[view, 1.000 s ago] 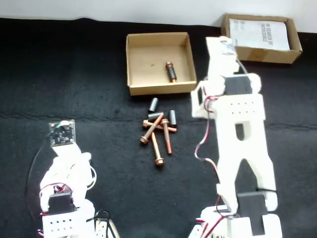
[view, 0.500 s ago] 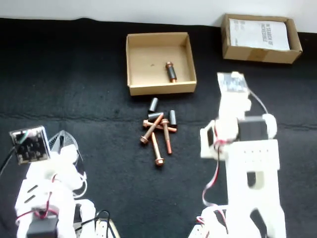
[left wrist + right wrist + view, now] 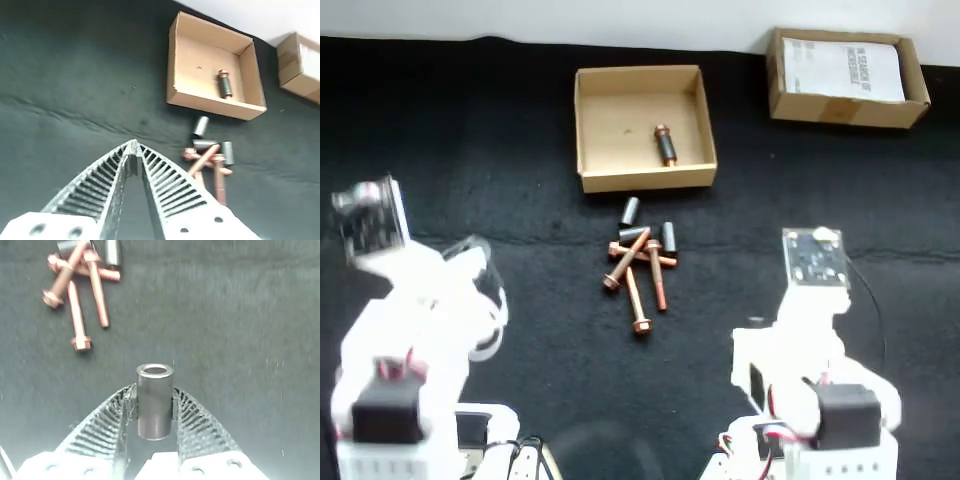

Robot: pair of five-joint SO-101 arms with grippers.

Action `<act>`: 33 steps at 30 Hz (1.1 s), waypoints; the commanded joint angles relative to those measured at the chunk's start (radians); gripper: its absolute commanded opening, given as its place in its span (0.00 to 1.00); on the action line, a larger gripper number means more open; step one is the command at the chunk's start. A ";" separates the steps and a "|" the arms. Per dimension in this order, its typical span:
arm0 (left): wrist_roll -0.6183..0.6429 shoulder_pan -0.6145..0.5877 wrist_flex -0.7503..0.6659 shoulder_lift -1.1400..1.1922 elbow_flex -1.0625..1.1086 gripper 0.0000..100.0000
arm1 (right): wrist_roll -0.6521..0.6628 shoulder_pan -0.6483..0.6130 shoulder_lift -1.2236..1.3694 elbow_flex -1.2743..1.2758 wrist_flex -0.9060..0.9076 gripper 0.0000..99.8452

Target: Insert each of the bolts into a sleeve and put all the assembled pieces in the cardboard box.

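High view: one assembled piece (image 3: 665, 146) lay in the box (image 3: 640, 180), with bolts (image 3: 638, 272) heaped on the counter (image 3: 520, 200) nearby. Both arms were raised over the counter.
Left wrist view: left fingers (image 3: 107, 177) were together, empty.
Right wrist view: right fingers (image 3: 107, 427) clamped a sleeve (image 3: 155, 405). It was best held steady, bore open to the bolt.

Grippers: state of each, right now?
Left gripper: closed, holding nothing.
Right gripper: closed on a sleeve.
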 commanded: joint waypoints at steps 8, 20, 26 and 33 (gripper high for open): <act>0.328 0.176 0.040 0.800 -0.252 0.01 | 0.000 0.016 -0.246 0.174 -0.102 0.01; 0.516 0.295 0.089 1.345 -0.483 0.01 | 0.000 0.111 -0.280 0.228 -0.159 0.01; 0.532 0.320 0.081 1.532 -0.604 0.01 | 0.000 0.114 -0.280 0.246 -0.188 0.01; 0.532 0.367 0.126 1.643 -0.757 0.01 | 0.000 0.114 -0.278 0.251 -0.194 0.01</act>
